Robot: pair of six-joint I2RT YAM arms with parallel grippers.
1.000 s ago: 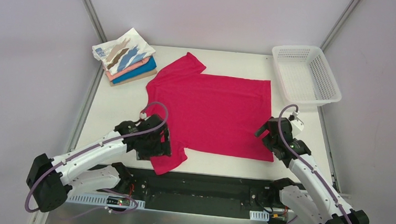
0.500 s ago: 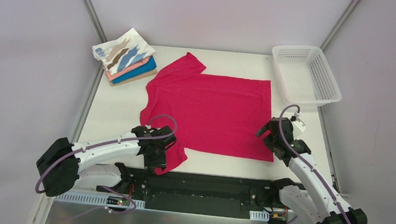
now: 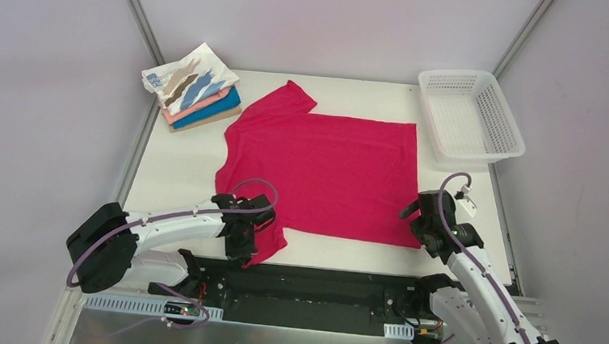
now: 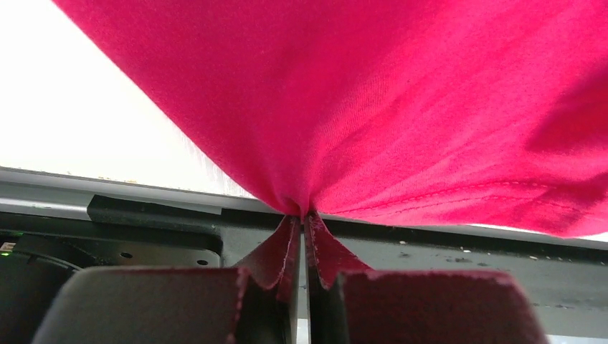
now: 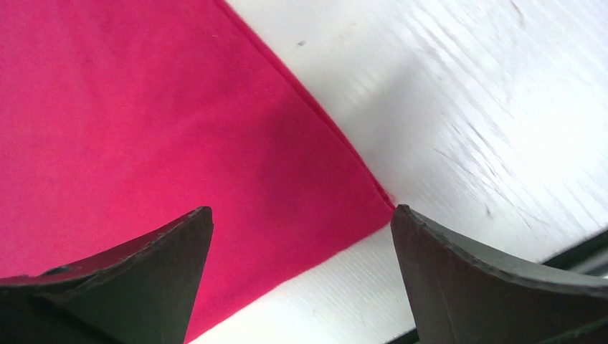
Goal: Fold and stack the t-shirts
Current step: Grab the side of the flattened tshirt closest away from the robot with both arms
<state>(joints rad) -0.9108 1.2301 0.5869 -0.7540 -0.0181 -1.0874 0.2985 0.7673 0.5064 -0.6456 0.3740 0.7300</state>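
A crimson-pink t-shirt point(image 3: 326, 169) lies spread flat across the white table. My left gripper point(image 3: 253, 241) is shut on its near-left sleeve at the table's front edge; in the left wrist view the cloth point(image 4: 401, 107) bunches into the closed fingertips point(image 4: 305, 215). My right gripper point(image 3: 416, 219) hovers open over the shirt's near-right hem corner point(image 5: 383, 197), with nothing between its fingers point(image 5: 143, 265). Folded t-shirts point(image 3: 194, 87) are stacked at the back left, a white one with tan and blue streaks on top, then salmon, blue and tan ones beneath.
A white mesh basket point(image 3: 471, 111) stands at the back right of the table point(image 3: 172, 163). The black base rail point(image 3: 309, 290) runs along the near edge below the shirt. Grey walls close in both sides.
My left gripper came down to the near-left sleeve and closed on it. The right gripper drifted slightly right and nearer, over the hem corner, still open.
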